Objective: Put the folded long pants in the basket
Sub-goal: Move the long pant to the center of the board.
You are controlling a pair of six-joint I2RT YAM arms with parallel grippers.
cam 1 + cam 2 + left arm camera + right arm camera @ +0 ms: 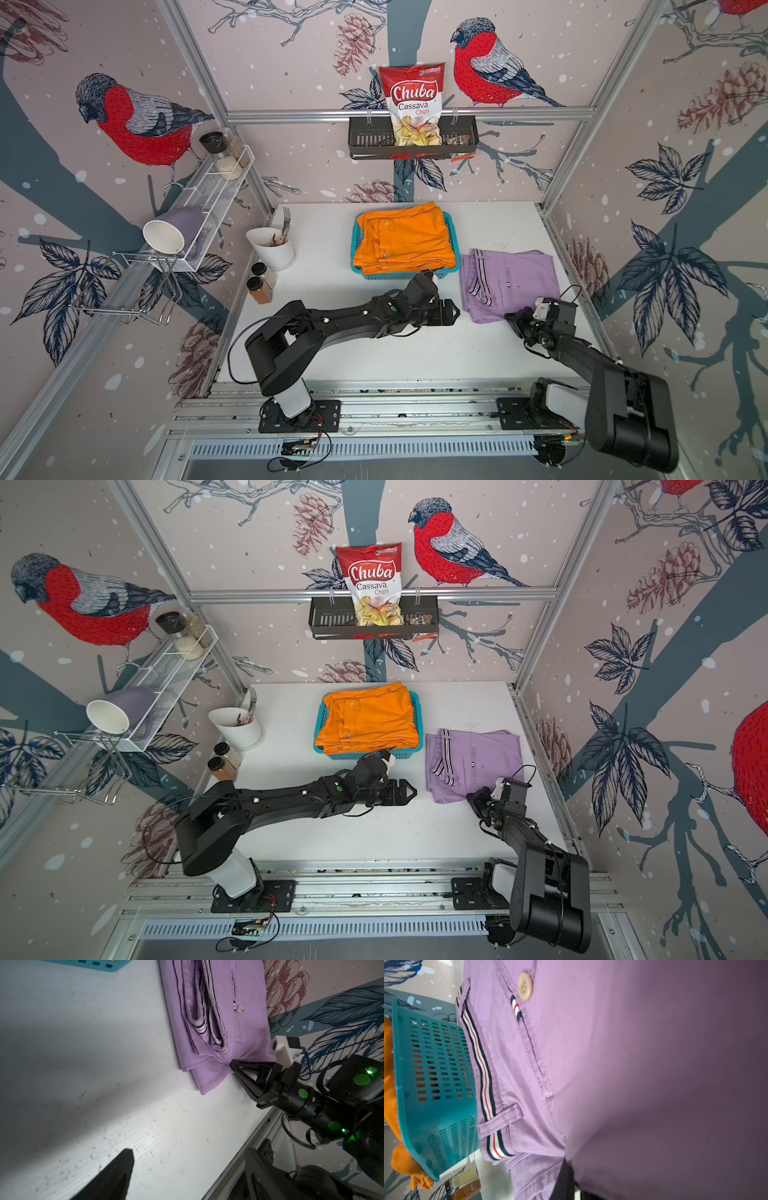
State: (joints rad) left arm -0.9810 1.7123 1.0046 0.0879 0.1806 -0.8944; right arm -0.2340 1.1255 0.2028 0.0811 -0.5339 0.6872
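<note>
Lilac pants [511, 282]: folded bundle lying flat on the worktop [415, 357], at 3 o'clock of the basket [354, 243]. The two sit just beside each other; I cannot tell whether they touch. The striped waistband runs along the bundle's 9 o'clock edge, nearest the basket. A buttoned pocket faces up, seen close in the right wrist view [591, 1064].

Right hand [232, 1065]: fingers together, pinching the near edge of the lilac pants at about the bundle's 5 o'clock. In the left wrist view the cloth gathers into creases at the pinch point. The rest of the bundle rests on the worktop. In both top views the right arm reaches in from 5 o'clock.

Orange pants [405, 241]: folded, on top in the basket. They are heaped above the rim and overhang it at the 6 and 9 o'clock sides. The basket stands mid-worktop, toward 12 o'clock.

Left hand [409, 791]: low over bare worktop at 6 o'clock of the basket, pointing toward 3 o'clock at the lilac bundle's near corner and apart from it. Its fingers [116, 1172] stand apart with nothing between them.

Surroundings: a white cutlery pot [272, 251] with forks at 9 o'clock of the basket, and two spice jars [262, 282] at 8 o'clock. On the 12 o'clock wall a chips bag [413, 99] stands in a black rack [368, 141]. A wire shelf [212, 195] hangs on the 9 o'clock wall.
</note>
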